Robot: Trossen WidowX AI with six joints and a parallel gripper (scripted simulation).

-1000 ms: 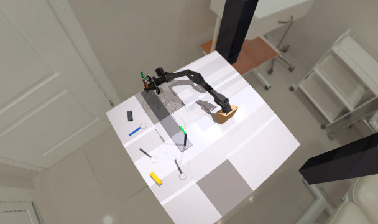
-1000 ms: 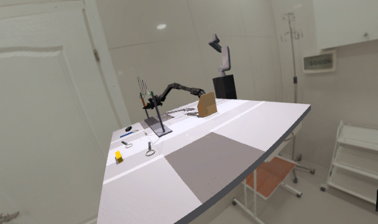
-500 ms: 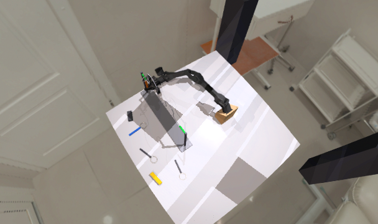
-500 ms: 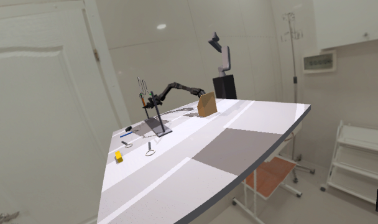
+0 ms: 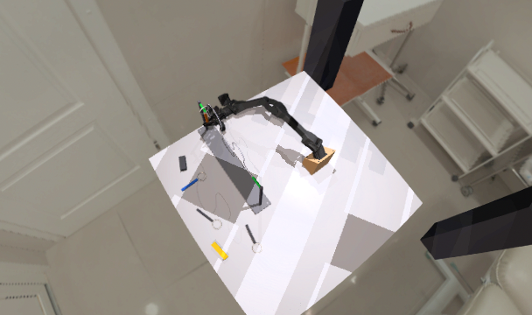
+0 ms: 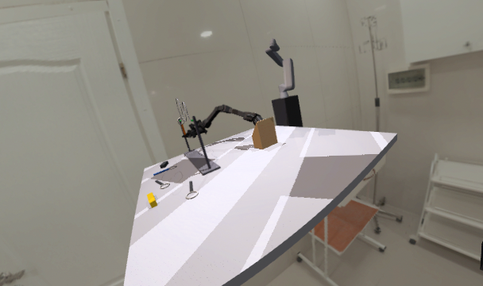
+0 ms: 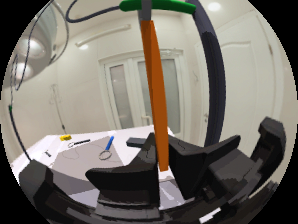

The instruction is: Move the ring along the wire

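The orange handle (image 5: pixel 206 117) (image 6: pixel 183 129) (image 7: pixel 156 90) stands nearly upright, with my gripper (image 6: pixel 186 136) (image 7: pixel 156 135) shut on its lower end. The ring (image 7: pixel 145 11) above it is seen edge-on in the wrist view, around the green part (image 7: pixel 175 7) beside the near post (image 7: pixel 216 85). Whether the ring touches the green part is hard to tell. The thin grey wire (image 7: pixel 82 21) leads away to the left in loops. The other post (image 5: pixel 261 195) (image 6: pixel 202 143) has its own green part (image 5: pixel 256 182) at its top.
The posts stand on a grey base plate (image 5: pixel 262 207) (image 6: pixel 214 168). A blue-handled ring (image 5: pixel 190 185), two dark-handled rings, a black block (image 5: pixel 183 163) and a yellow block (image 5: pixel 220 250) (image 6: pixel 152 199) lie on the table. A wooden block (image 6: pixel 265 134) stands at the arm's base.
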